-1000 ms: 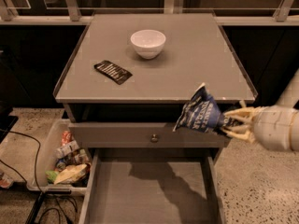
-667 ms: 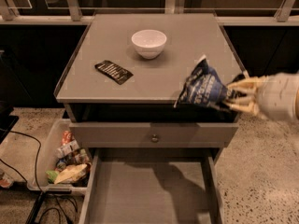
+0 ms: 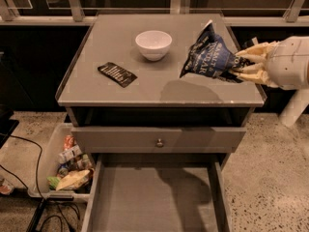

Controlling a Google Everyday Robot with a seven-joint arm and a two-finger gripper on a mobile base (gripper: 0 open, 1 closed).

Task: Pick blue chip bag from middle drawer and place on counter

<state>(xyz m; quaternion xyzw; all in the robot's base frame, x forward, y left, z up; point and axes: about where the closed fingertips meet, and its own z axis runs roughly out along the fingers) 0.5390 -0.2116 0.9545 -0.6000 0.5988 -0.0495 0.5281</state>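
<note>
The blue chip bag [image 3: 208,55], dark-blue foil with white lettering, hangs in the air over the right part of the counter [image 3: 159,88], casting a shadow on it. My gripper [image 3: 240,64] comes in from the right, its cream fingers shut on the bag's right end. The middle drawer [image 3: 154,197] stands pulled open below, its grey floor bare.
A white bowl [image 3: 153,44] stands at the back middle of the counter. A flat black packet [image 3: 117,74] lies to its left front. A closed drawer front with a round knob [image 3: 159,142] sits above the open drawer. A bin of snack packets [image 3: 67,166] stands on the floor at left.
My gripper has lifted the blue chip bag from in front of the cabinet's right edge up and back, so it now hangs over the counter top.
</note>
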